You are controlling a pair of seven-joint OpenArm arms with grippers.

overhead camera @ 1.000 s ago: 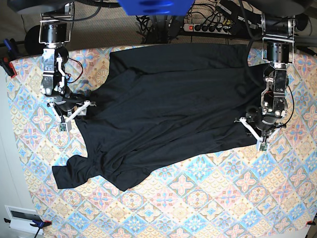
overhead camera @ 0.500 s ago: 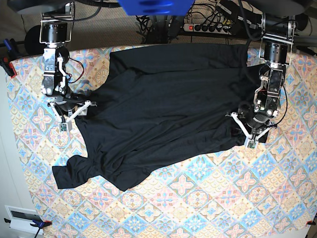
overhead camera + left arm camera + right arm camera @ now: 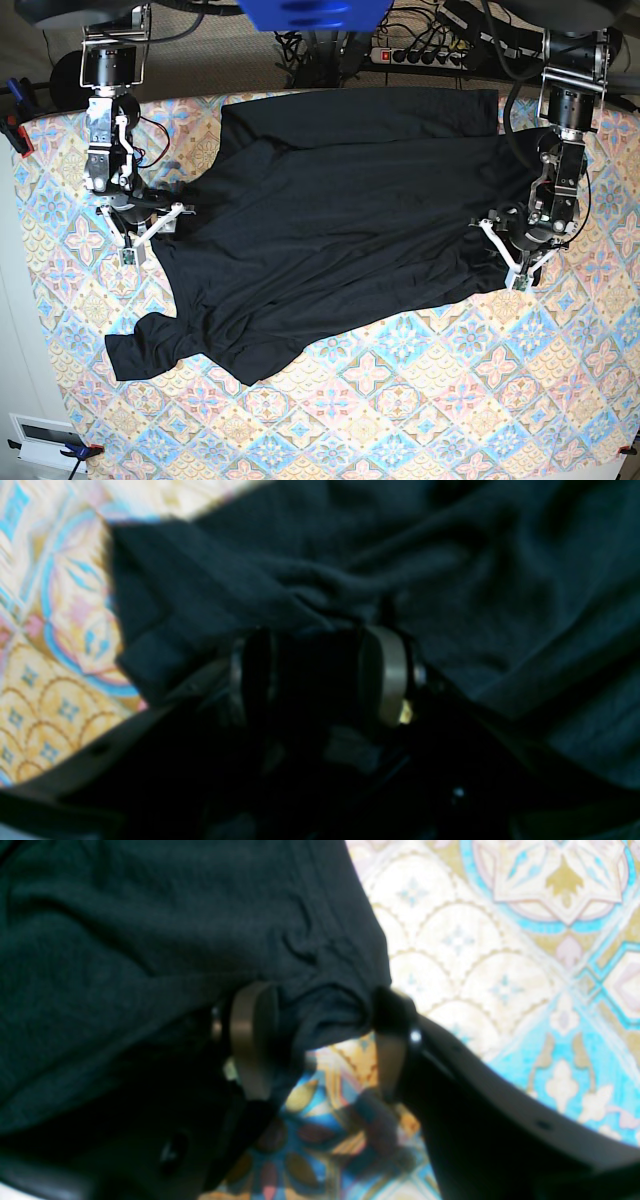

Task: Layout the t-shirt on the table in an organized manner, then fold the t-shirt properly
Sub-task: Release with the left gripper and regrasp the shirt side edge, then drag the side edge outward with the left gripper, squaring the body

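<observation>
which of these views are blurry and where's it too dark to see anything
Base view: sharp and evenly lit, the black t-shirt and patterned table are crisp. Left wrist view: soft all over, the lower half nearly black, the left gripper barely separable from the cloth. Right wrist view: also soft, brighter on the table side, with the right gripper casting a shadow below it.

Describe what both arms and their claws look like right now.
Both arms are black cylindrical segments with silver brackets and thin cables. The left claw and right claw have white finger struts in the base view; close up, the fingers are dark with grey pads.
</observation>
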